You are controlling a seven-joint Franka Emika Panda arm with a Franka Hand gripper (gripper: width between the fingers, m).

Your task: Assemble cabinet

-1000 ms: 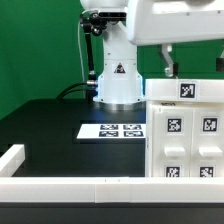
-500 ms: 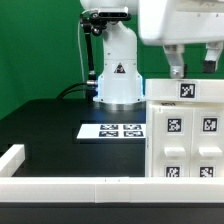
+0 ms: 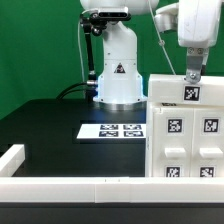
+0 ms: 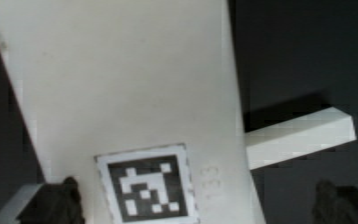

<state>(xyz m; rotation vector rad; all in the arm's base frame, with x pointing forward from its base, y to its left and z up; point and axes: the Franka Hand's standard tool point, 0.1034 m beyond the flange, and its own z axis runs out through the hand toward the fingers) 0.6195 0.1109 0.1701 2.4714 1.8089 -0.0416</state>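
The cabinet (image 3: 185, 130), a stiff, smooth, probably light plastic box standing on the black surface (image 3: 50, 125) at the exterior view's right, looks best pinched across its thin top wall, where the end effector (image 3: 190, 75) hovers spread apart, grasping nothing.

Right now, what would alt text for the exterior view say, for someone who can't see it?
A robot arm's gripper hangs just above the top edge of a big white cabinet covered in black-and-white square tags. On the black table lies a flat marker board, with white rails along the front.
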